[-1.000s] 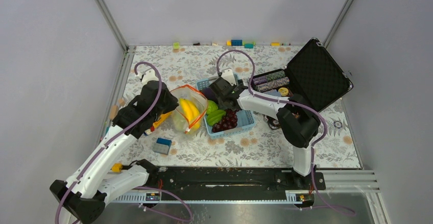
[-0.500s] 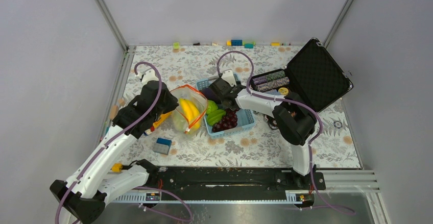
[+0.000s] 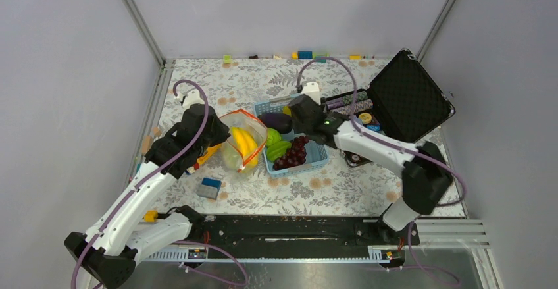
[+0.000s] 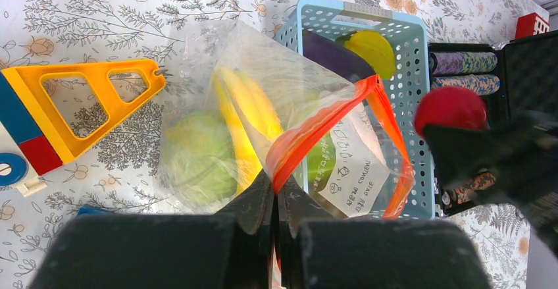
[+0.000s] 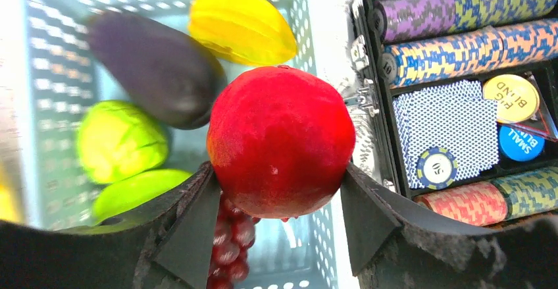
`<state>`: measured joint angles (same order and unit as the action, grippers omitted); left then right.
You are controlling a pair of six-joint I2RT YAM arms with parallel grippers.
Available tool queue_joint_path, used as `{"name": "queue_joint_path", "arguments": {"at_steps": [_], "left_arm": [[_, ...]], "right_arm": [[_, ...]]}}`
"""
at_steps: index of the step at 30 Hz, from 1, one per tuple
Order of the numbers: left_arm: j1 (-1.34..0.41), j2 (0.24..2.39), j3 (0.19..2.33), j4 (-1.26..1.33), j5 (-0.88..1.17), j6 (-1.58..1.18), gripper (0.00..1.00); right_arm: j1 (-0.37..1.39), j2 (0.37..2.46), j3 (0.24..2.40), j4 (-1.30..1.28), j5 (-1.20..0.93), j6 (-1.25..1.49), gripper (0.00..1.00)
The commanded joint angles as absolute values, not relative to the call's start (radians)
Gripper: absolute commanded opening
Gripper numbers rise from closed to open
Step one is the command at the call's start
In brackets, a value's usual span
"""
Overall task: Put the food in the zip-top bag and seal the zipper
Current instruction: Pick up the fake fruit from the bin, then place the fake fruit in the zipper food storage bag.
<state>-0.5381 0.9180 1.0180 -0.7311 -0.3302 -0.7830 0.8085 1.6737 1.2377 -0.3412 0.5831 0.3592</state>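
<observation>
Nearest the arm bases, a small blue block (image 3: 210, 187) is lying on the floral table (image 3: 342, 190). Beyond it, the left gripper (image 4: 276, 193) is pinching its two fingers almost together on the zipper (image 4: 329, 121), holding the mouth of the zip-top bag (image 4: 217, 65) open toward the basket. Inside the bag, a yellow banana (image 4: 247, 111) is lying beside a pale green cabbage-like head (image 4: 197, 157). A yellow triangular toy (image 4: 85, 105) is resting on the table to the bag's left.

Just right of the bag, touching it, the light-blue basket (image 3: 320, 156) is holding dark grapes (image 3: 293, 154), green pieces (image 5: 118, 141), a dark purple eggplant-like piece (image 5: 154, 68) and a yellow piece (image 5: 240, 26).

The right gripper (image 5: 278, 170) is hanging above the basket's far right side, its fingers spread about an apple's width apart and pressing on both sides of the red apple (image 5: 281, 131).

Farther right, an open black case (image 3: 408, 95) is displaying rows of striped poker chips (image 5: 460, 12). Small coloured blocks (image 3: 304, 55) are lining the table's far edge.
</observation>
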Motion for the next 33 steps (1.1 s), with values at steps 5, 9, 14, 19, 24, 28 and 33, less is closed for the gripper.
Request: {"name": "queue_joint_path", "arguments": {"at_steps": [5,9,14,19,24,28,33], "left_arm": [[-0.534,0.913,1.015,-0.691,-0.337,-0.791,0.0],[-0.534,0.923,1.019,-0.691,-0.326,-0.792,0.0],[-0.534,0.928,1.02,-0.692,-0.316,-0.792,0.0],[-0.534,0.926,1.022,-0.692,-0.311,-0.793,0.0],[-0.535,0.921,1.022,-0.689,-0.298,-0.789,0.0],[-0.535,0.912,1.02,-0.688,-0.293,-0.786,0.0],[-0.535,0.899,1.013,-0.684,-0.298,-0.785,0.0]], "right_arm": [[0.801,1.306,1.081,-0.153,0.199,0.311,0.31],[0.801,1.225,1.069,-0.075,-0.194,0.306,0.3],[0.829,1.26,1.121,0.036,-0.427,0.374,0.31],[0.917,1.394,1.26,-0.046,-0.358,0.325,0.37],[0.937,1.511,1.363,-0.105,-0.238,0.321,0.53],[0.938,1.563,1.419,-0.177,-0.131,0.313,0.66],[0.939,1.552,1.407,-0.18,-0.094,0.318,0.99]]}}
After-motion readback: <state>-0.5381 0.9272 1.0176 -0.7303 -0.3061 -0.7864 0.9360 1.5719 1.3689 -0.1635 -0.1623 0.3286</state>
